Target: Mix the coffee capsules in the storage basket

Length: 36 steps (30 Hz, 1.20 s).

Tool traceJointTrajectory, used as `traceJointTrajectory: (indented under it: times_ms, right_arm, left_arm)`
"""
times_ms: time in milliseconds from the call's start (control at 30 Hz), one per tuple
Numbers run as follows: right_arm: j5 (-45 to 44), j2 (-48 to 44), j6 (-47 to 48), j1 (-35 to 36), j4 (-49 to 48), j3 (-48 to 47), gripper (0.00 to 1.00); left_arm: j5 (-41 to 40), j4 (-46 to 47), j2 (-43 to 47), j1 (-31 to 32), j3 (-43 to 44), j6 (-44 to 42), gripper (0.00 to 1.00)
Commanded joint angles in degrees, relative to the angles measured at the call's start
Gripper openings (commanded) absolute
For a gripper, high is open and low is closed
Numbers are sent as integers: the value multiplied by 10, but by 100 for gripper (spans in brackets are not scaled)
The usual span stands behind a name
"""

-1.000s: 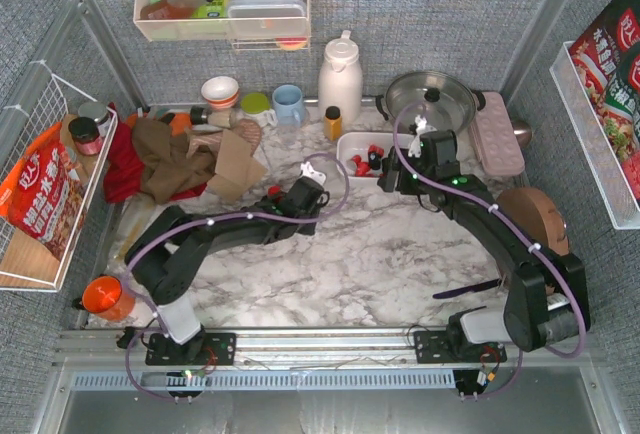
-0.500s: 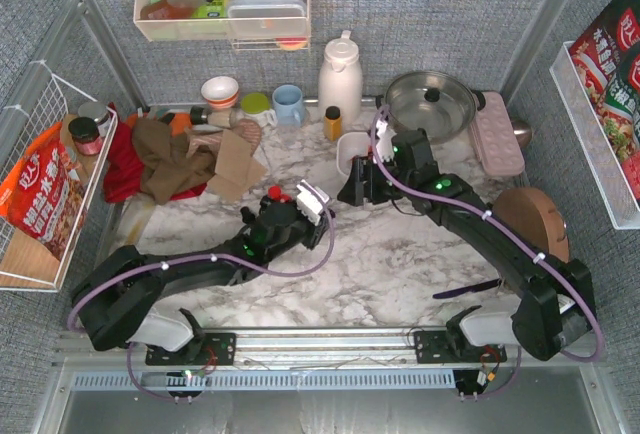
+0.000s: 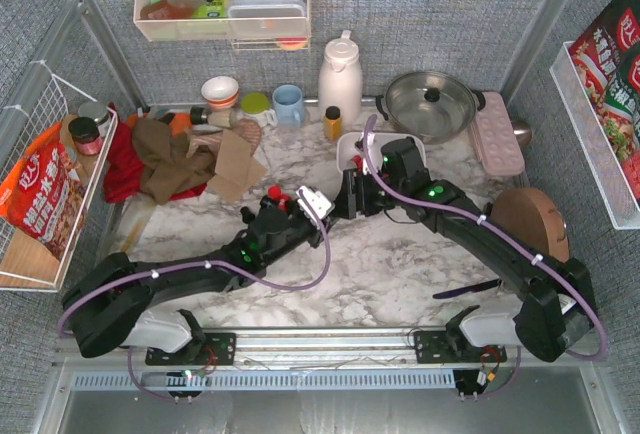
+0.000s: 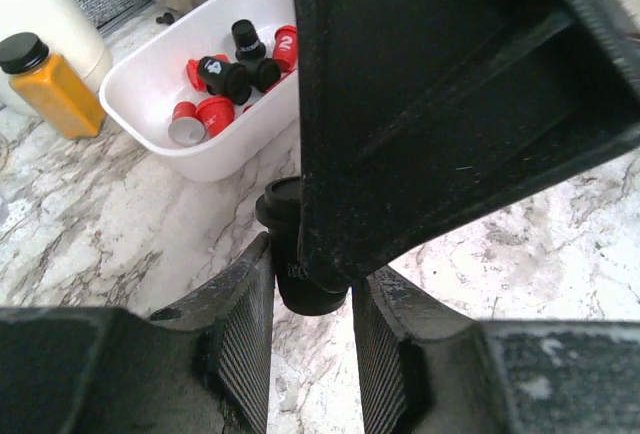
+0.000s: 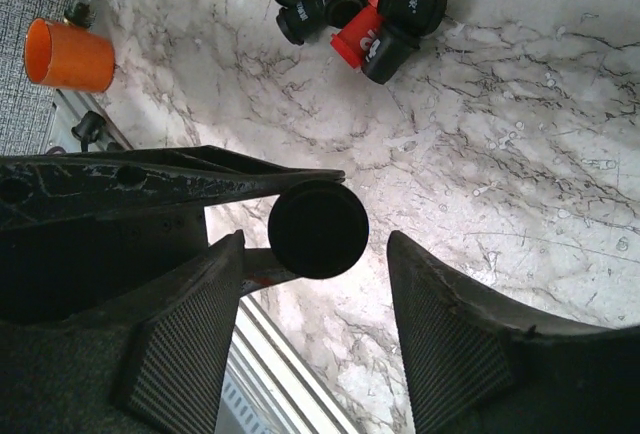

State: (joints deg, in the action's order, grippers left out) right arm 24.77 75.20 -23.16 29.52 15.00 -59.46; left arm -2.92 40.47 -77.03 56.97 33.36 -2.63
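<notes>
The storage basket (image 4: 140, 84) is a white tray holding several red and black coffee capsules (image 4: 225, 79). In the top view the right arm hides most of the basket (image 3: 350, 142). My left gripper (image 4: 310, 254) is shut on a black capsule (image 4: 285, 229) just in front of the basket. My right gripper (image 5: 315, 244) is open, with its fingers on either side of that same black capsule (image 5: 318, 229) but apart from it. The two grippers meet at mid table, the left gripper (image 3: 322, 206) beside the right gripper (image 3: 345, 194). Several loose capsules (image 5: 365, 9) lie on the marble.
A black-capped yellow bottle (image 4: 50, 89) and a white jug (image 3: 340, 76) stand left of and behind the basket. A steel pot (image 3: 432, 102) and a pink tray (image 3: 497, 134) are at the back right. An orange cup (image 5: 68, 54) stands near the front edge. Cloths and cups are at the back left.
The right gripper has moved left off the basket to the left gripper. The left arm has stretched out higher and its gripper has moved slightly right.
</notes>
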Motion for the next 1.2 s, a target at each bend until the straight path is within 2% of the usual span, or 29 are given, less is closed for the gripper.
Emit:
traceJointTrajectory:
  times_ms: [0, 133, 300, 433, 467, 567, 633, 733, 833, 967, 1100, 1167]
  right_arm:
    - [10, 0, -7, 3, -9, 6, 61]
    - [8, 1, -11, 3, -11, 4, 56]
    - [6, 1, -21, 3, -20, 6, 39]
    - [-3, -1, -24, 3, -24, 7, 33]
    - [-6, -1, -24, 3, -25, 8, 32]
    - [-28, -4, -23, 3, -27, 9, 30]
    - [-53, -6, -16, 3, -26, 8, 29]
    - [-111, -8, 3, 1, -18, 5, 28]
    - [-206, -6, 33, -6, -9, -1, 28]
    - [-346, 19, 93, -23, -19, -13, 27]
    - [-396, 91, 124, -67, -34, -39, 28]
    - [-400, 131, 126, -88, -36, -56, 32]
  left_arm:
    - [5, 36, 9, 3, 1, -8, 34]
    - [22, 37, 12, 7, 2, -11, 34]
    - [20, 37, 17, 11, -1, -11, 35]
    - [14, 37, 24, 11, -7, -11, 37]
    - [10, 36, 25, 11, -9, -10, 39]
    - [-12, 31, 25, 11, -13, -5, 60]
    - [-35, 23, 28, 11, -17, 4, 69]
    - [-71, 23, 33, 11, -32, 22, 74]
    - [-106, 15, 46, 11, -49, 40, 78]
    - [-211, -35, 56, 10, -60, 103, 83]
    - [-295, -121, 59, 2, -53, 188, 95]
    - [-312, -160, 57, -6, -45, 218, 97]
